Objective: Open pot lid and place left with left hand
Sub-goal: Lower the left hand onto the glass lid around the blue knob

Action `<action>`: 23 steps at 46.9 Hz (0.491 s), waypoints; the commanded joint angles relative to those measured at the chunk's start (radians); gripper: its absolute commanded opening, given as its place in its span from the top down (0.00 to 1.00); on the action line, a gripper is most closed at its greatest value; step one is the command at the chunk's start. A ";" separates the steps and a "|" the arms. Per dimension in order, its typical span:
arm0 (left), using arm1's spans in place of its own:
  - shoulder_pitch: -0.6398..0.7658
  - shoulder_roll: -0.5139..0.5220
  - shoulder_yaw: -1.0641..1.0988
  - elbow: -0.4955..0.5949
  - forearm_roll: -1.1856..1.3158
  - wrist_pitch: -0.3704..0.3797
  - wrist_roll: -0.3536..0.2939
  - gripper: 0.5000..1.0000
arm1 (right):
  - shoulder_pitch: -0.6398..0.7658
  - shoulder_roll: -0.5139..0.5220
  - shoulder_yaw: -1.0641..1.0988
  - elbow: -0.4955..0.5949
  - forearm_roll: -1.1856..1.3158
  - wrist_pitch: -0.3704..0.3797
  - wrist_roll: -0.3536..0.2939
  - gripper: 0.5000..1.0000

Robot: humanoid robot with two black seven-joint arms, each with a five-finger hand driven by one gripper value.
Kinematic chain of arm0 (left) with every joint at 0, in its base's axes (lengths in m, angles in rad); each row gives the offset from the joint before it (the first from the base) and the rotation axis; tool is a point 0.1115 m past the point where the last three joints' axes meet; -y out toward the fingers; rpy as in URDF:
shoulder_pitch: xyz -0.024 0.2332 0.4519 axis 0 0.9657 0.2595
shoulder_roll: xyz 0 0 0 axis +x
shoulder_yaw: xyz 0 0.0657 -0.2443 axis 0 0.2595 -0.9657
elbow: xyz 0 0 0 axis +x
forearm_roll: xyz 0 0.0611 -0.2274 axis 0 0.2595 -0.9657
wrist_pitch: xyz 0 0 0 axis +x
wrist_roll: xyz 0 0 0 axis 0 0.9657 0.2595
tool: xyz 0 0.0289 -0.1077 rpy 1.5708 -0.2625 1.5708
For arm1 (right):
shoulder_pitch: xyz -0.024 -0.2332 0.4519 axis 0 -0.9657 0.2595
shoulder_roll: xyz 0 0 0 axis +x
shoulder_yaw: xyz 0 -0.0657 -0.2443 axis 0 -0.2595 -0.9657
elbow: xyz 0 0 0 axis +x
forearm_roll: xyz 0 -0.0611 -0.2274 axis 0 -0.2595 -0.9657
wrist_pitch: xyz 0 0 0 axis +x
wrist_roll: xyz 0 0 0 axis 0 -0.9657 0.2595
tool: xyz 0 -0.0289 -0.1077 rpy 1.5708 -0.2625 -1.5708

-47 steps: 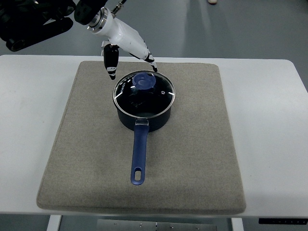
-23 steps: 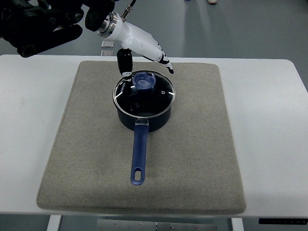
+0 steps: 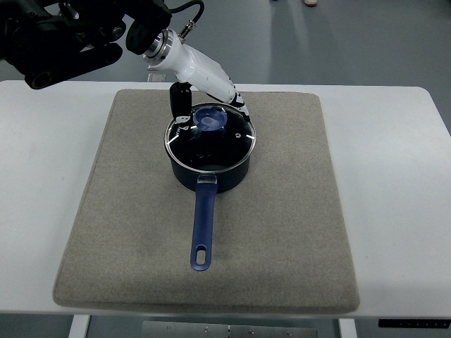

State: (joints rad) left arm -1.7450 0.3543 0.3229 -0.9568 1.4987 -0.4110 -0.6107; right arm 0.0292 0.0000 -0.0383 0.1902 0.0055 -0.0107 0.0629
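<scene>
Pot lid [image 3: 211, 134] (on pot [image 3: 210, 169]) beneath left hand [image 3: 204, 98].

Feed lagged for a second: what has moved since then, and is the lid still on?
The left hand swung right and down from the pot's upper-left rim until its fingers bracket the blue lid knob; no closed grasp is visible. The glass lid still sits on the saucepan, which has not shifted on the mat.

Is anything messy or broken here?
No, nothing stands out. The pot sits upright on the mat, its lid on straight, and the left robot hand reaches over the knob.
</scene>
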 commanded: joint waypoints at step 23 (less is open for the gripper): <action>0.035 0.000 0.005 0.023 -0.009 0.001 0.000 0.02 | 0.000 0.000 0.000 0.000 0.001 0.000 0.000 0.17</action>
State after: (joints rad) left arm -1.7138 0.3537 0.3284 -0.9363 1.4897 -0.4099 -0.6107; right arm 0.0291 0.0000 -0.0384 0.1902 0.0056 -0.0107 0.0629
